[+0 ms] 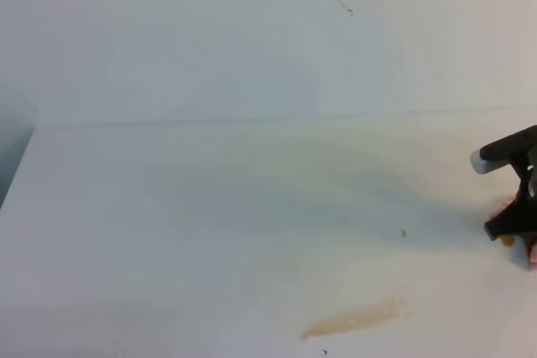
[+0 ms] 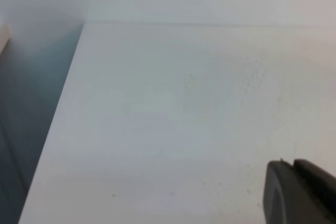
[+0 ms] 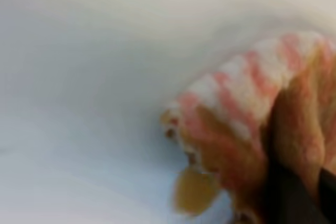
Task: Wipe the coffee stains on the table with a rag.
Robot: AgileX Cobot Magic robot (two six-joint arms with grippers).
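At the counter's [image 1: 210,190] right edge, our right end effector [image 1: 513,228] clamps the rag [image 3: 252,129] over an amber puddle [image 3: 193,190]. A long coffee streak [image 1: 357,318] nearer us remains unwiped. Our left end effector's [image 2: 302,192] state we cannot tell.

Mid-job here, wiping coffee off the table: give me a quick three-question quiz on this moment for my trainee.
1. True or false: the rag is in the right gripper.
2. In the exterior high view, the long coffee streak lies: A) at the far wall, B) near the front edge of the table, C) under the left gripper.
3. What sits just beside the rag's lower edge in the right wrist view?

Key: 1 true. 2 B. 3 A small amber coffee puddle.
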